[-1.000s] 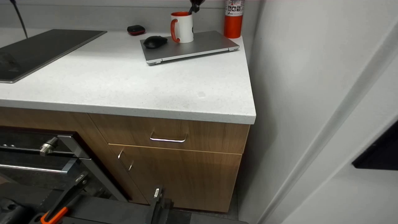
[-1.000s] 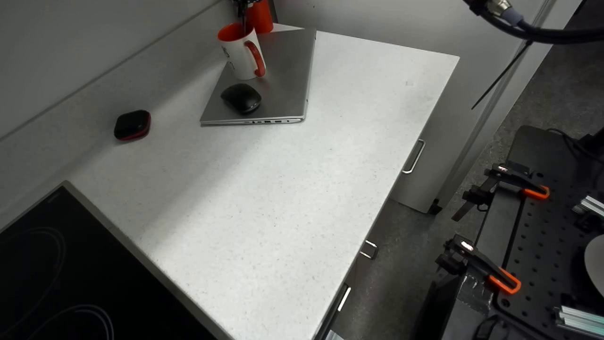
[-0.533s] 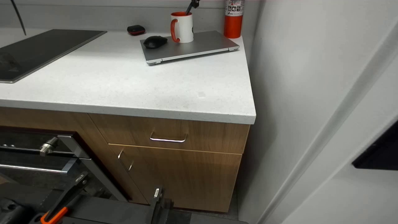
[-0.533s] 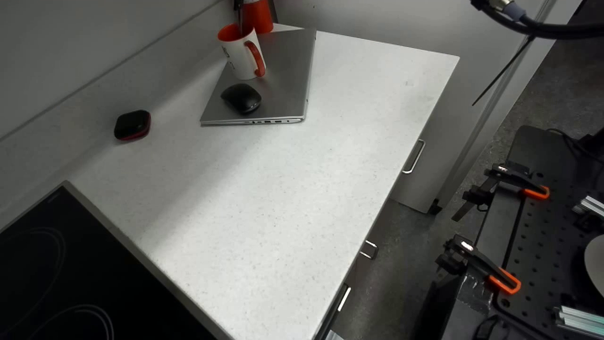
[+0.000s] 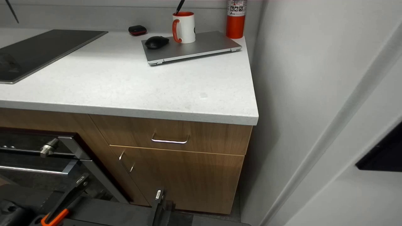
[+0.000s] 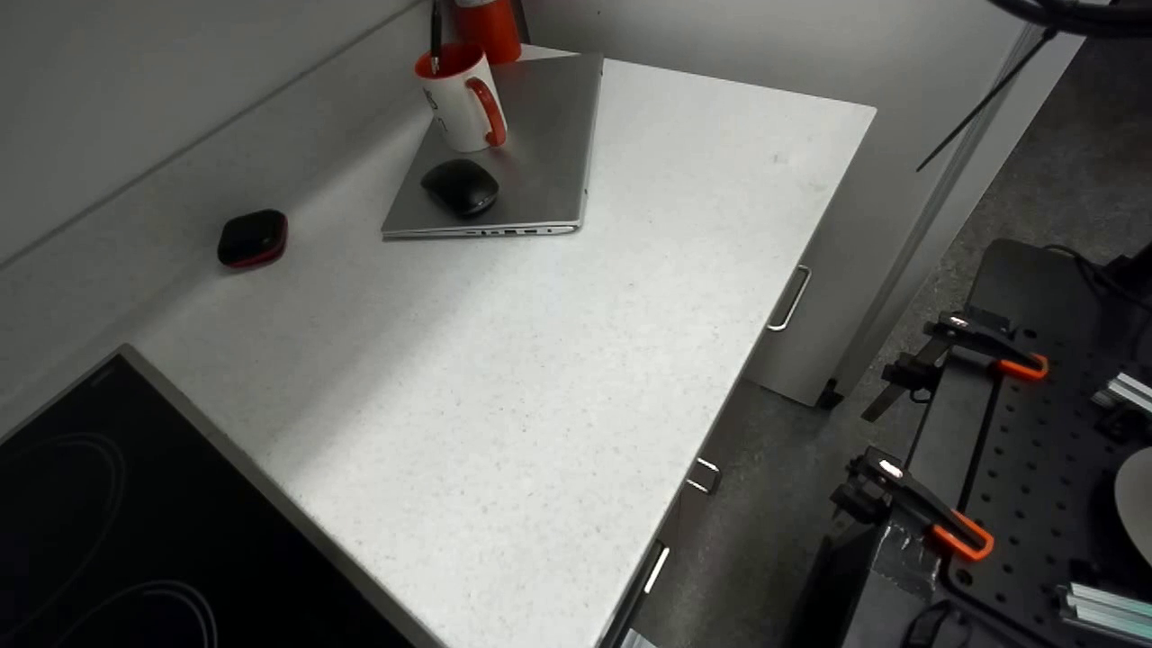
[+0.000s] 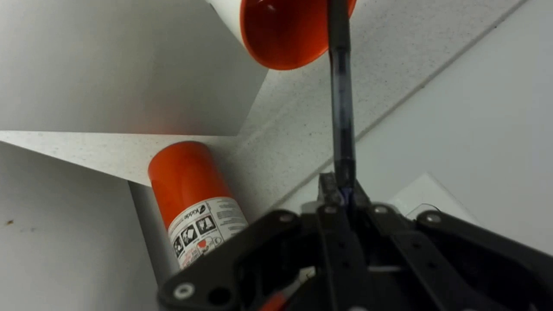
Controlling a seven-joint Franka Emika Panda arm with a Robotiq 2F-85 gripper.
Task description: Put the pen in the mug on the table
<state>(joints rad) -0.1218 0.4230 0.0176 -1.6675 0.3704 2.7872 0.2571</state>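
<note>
The mug (image 5: 188,29) is white with a red-orange inside and handle. It stands upright on the closed grey laptop, which lies on the white table (image 5: 125,81); it also shows in an exterior view (image 6: 459,117). My gripper (image 7: 344,190) is shut on one end of the slim black pen (image 7: 342,103) in the wrist view. It is out of the top of both exterior views. The pen (image 5: 180,7) slants down to the mug's left rim; in an exterior view it (image 6: 436,38) hangs over the mouth's left side. I cannot tell whether its tip is inside.
A black mouse (image 5: 156,42) lies on the laptop (image 5: 210,44) beside the mug. A red canister with a white label (image 5: 235,26) stands behind the laptop near the wall. A small black-red case (image 5: 137,30) and a black cooktop (image 6: 90,504) are further off.
The pen has moved left across the mug's mouth in both exterior views. My gripper's fingertips, seen above the mug before, have gone out of the top. The mug has not moved.
</note>
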